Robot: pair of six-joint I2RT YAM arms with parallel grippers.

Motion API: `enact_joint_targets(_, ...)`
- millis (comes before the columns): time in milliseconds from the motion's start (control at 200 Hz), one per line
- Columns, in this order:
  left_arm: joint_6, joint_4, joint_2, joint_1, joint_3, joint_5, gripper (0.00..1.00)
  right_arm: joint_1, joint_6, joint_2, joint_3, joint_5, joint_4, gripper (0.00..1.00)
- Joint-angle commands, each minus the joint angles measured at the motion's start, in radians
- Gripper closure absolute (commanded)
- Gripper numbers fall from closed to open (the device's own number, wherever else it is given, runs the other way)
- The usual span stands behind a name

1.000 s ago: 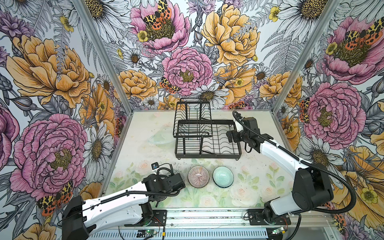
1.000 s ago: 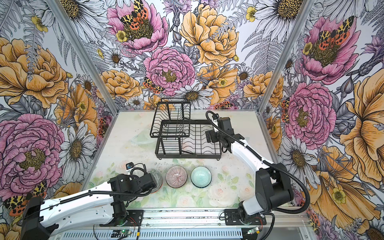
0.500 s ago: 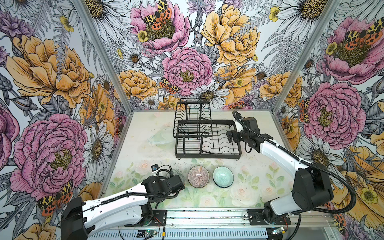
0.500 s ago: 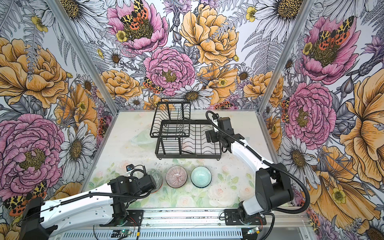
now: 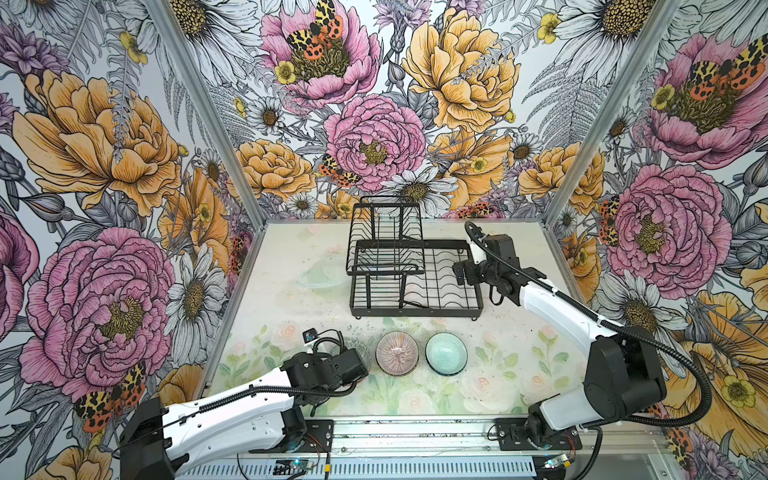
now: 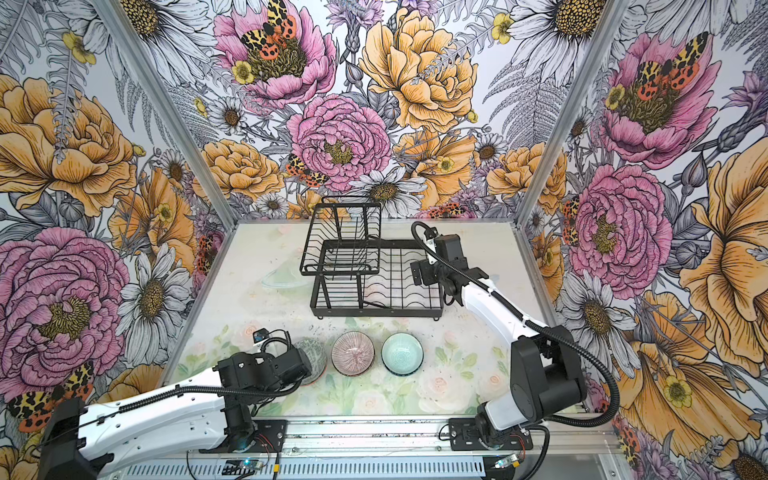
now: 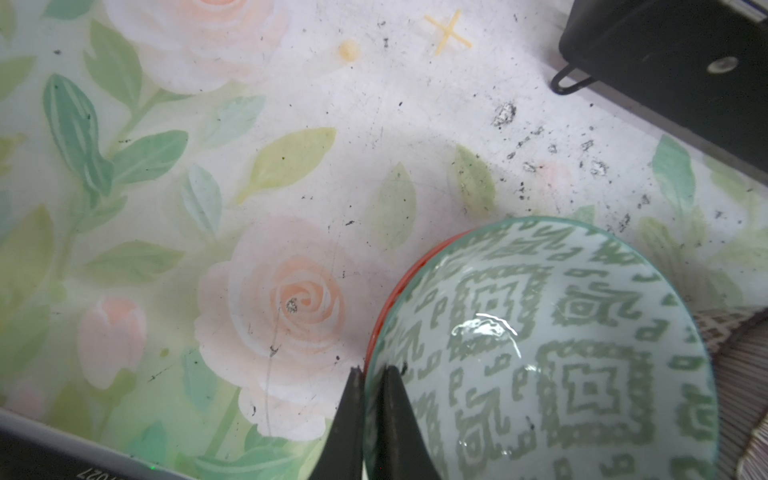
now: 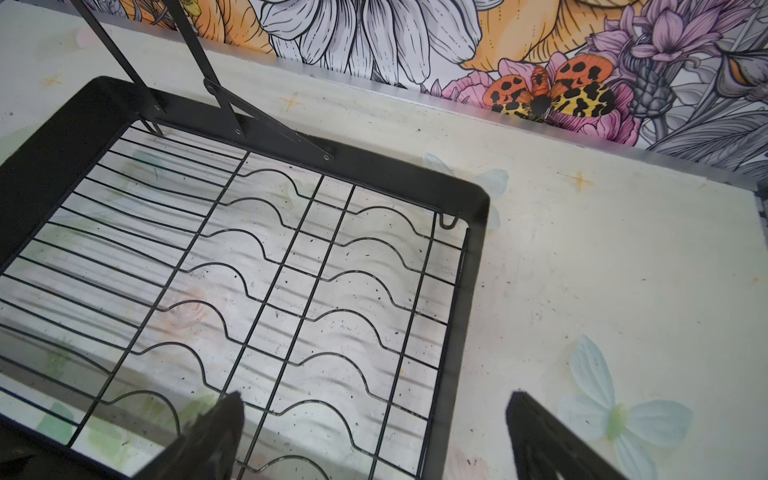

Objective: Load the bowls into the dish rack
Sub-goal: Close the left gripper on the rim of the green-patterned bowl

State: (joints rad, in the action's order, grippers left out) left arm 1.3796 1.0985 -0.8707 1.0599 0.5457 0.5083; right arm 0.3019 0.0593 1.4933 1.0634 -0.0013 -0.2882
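The dish rack [image 5: 415, 309] stands toward the back of the desk [image 5: 291, 299], its raised wire basket over the left end and its slotted base tray running out to the right. In both top views three bowls lie in a row on the desk in front of the rack's front edge, none of them touching it.

The pink ribbed bowl [image 5: 397, 359] sits in front of the rack's middle. The pale teal bowl [image 5: 446, 359] is just beside it, in front of the rack's right half. The grey-green bowl [image 6: 311, 353] is in front of the rack's left corner and partly hidden under the left arm's wrist.

The left wrist view shows the left tool [image 7: 372, 374] closed on the rim of the grey-green bowl [image 7: 561, 353], one finger inside the bowl and one outside. The bowl's orange outer side shows as a thin edge under its rim.

The right tool [image 5: 461, 272] hovers at the rack's right end. In the right wrist view the right tool [image 8: 374, 397] has its jaws wide apart with nothing between them. One finger is over the wavy wires of the base tray and the other is outside the rack's frame [image 8: 374, 166], over bare desk.
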Motion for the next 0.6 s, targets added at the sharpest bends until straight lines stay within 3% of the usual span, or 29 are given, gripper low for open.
enact_joint_targets(0, -0.011, -0.012, -0.009, -0.009, -0.006, -0.016, 0.98, 0.007, -0.003, 0.018, 0.009, 0.001, 0.000, 0.01)
enact_joint_targets(290, -0.050, -0.004, -0.014, -0.008, 0.022, -0.047, 1.00, 0.007, -0.004, 0.027, 0.011, -0.006, 0.000, 0.01)
enact_joint_targets(400, -0.064, 0.009, -0.016, -0.007, 0.030, -0.062, 0.88, 0.007, -0.003, 0.031, 0.010, -0.005, 0.000, 0.01)
enact_joint_targets(596, -0.071, 0.018, -0.009, -0.009, 0.028, -0.072, 0.87, 0.008, -0.005, 0.033, 0.010, -0.006, 0.000, 0.01)
